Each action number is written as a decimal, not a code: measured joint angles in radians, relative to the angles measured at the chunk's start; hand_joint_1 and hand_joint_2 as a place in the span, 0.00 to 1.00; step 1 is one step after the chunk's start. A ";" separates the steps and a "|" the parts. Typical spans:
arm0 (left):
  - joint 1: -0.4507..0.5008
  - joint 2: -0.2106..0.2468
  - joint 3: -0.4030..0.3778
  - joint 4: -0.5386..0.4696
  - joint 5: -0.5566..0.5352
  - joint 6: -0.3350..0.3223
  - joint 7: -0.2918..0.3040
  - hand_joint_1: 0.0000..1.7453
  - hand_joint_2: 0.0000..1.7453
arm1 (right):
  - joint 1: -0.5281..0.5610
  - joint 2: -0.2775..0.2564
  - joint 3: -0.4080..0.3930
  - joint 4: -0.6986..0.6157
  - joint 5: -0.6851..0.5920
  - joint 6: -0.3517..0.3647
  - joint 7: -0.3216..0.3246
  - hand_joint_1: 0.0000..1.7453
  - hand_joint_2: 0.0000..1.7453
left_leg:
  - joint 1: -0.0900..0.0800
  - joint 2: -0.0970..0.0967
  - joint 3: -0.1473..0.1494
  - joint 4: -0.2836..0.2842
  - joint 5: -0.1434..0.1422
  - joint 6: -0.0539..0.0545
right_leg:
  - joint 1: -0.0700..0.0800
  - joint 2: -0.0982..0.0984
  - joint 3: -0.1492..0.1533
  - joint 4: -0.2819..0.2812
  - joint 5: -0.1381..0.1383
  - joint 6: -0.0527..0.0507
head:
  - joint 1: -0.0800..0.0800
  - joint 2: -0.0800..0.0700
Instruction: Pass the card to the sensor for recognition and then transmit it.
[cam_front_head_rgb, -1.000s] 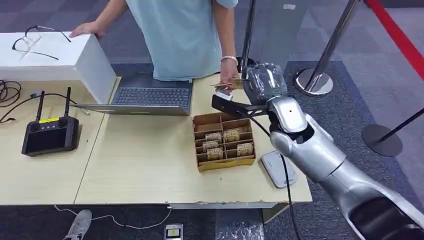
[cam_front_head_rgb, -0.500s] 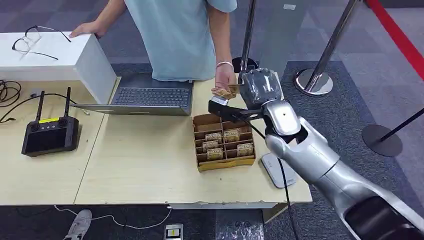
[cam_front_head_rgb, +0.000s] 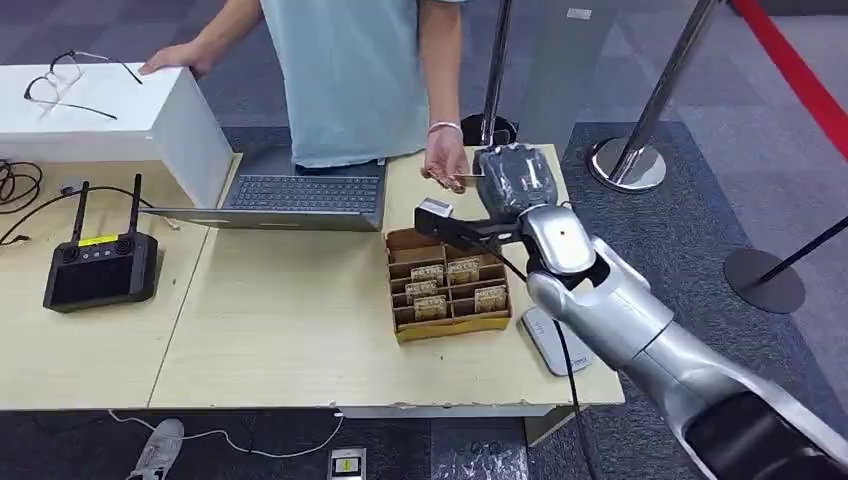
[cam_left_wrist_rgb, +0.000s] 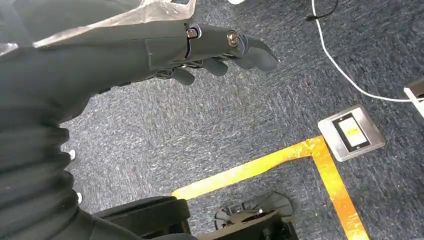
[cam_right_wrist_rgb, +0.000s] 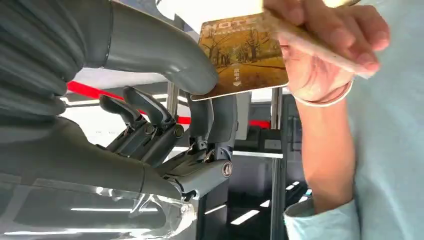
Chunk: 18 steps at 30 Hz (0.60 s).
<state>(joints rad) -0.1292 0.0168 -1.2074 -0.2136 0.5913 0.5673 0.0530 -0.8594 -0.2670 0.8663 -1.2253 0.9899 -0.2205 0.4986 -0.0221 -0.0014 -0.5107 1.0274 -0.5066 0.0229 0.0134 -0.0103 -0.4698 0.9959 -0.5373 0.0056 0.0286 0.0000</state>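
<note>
Right now my right hand (cam_front_head_rgb: 512, 178) is stretched out over the far right corner of the table (cam_front_head_rgb: 280, 330), past the cardboard box (cam_front_head_rgb: 447, 284) of cards. In the right wrist view my thumb and fingers pinch the card (cam_right_wrist_rgb: 243, 56), a gold-brown one with a picture of trees, and the person's hand (cam_right_wrist_rgb: 327, 47) grips the same card at its other end, so both of us have hold of it. From my head view the person's hand (cam_front_head_rgb: 445, 163) sits just beside my right hand at the table's far edge; the card itself shows there only as a thin strip. The person (cam_front_head_rgb: 350, 75) in a light blue shirt stands at the far side of the table, the other hand resting on a white box (cam_front_head_rgb: 110, 115) at the far left, where a pair of glasses (cam_front_head_rgb: 60, 82) lies on top. A laptop (cam_front_head_rgb: 300, 197) lies open along the far edge, next to the white box. A black controller (cam_front_head_rgb: 100, 268) with two antennas rests near the left edge. The flat grey sensor (cam_front_head_rgb: 553, 340) lies near the right edge, just beside the cardboard box. My left hand (cam_left_wrist_rgb: 200, 47) hangs over the carpeted floor (cam_left_wrist_rgb: 240, 130), fingers loosely apart and holding nothing.
</note>
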 joint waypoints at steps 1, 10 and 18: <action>0.000 0.000 0.000 0.000 0.000 0.000 0.000 0.00 1.00 | 0.000 0.002 0.000 0.000 0.002 -0.004 -0.004 1.00 1.00 | 0.000 0.000 0.000 0.000 0.000 0.000 | 0.000 0.000 0.000 0.000 0.000 0.000 | 0.000 0.000; 0.002 0.000 0.000 0.000 0.000 -0.002 0.000 0.00 1.00 | 0.000 0.034 0.011 -0.003 0.011 -0.018 -0.024 1.00 1.00 | 0.000 0.000 0.000 0.000 0.000 0.000 | 0.000 0.000 0.000 0.000 0.000 0.000 | 0.000 0.000; 0.002 0.000 0.000 0.000 -0.001 -0.002 0.000 0.00 1.00 | 0.000 0.061 0.024 -0.017 0.025 -0.022 -0.034 1.00 1.00 | 0.000 0.000 0.000 0.000 0.000 0.000 | 0.000 0.000 0.000 0.000 0.000 0.000 | 0.000 0.000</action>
<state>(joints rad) -0.1273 0.0164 -1.2074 -0.2136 0.5905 0.5657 0.0530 -0.8593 -0.2060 0.8907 -1.2421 1.0147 -0.2430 0.4642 -0.0220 -0.0014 -0.5106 1.0274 -0.5064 0.0227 0.0135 -0.0103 -0.4697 0.9963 -0.5374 0.0056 0.0286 0.0000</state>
